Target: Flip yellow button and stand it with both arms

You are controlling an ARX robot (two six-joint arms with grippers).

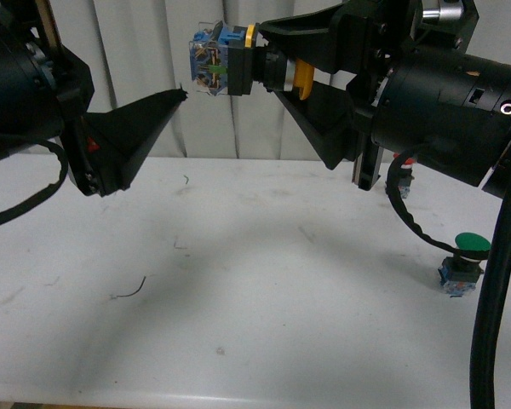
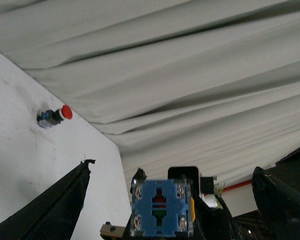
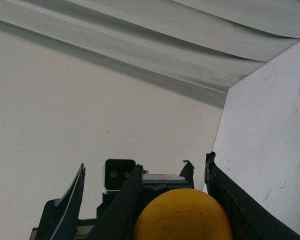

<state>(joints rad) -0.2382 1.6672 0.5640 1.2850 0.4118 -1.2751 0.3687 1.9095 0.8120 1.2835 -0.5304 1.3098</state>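
Smooth plastic cap on yellow button (image 1: 230, 61), clear/blue plastic block. Matt blk plastic gripper fingers (image 1: 145, 119). Matt white scuffed table (image 1: 238, 281). Grey cloth curtain (image 1: 136, 51) w/ folds.

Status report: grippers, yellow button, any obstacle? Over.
Right gripper shut on yellow button, held in air. Left gripper open, close to it, not gripping. Nothing between them.

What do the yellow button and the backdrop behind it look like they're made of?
The yellow button: probably moulded plastic; its cap looks smooth and opaque with slight sheen, its contact block blue and clear, with small metal-looking screws. The backdrop: likely pale grey fabric, matte, hanging in soft folds.
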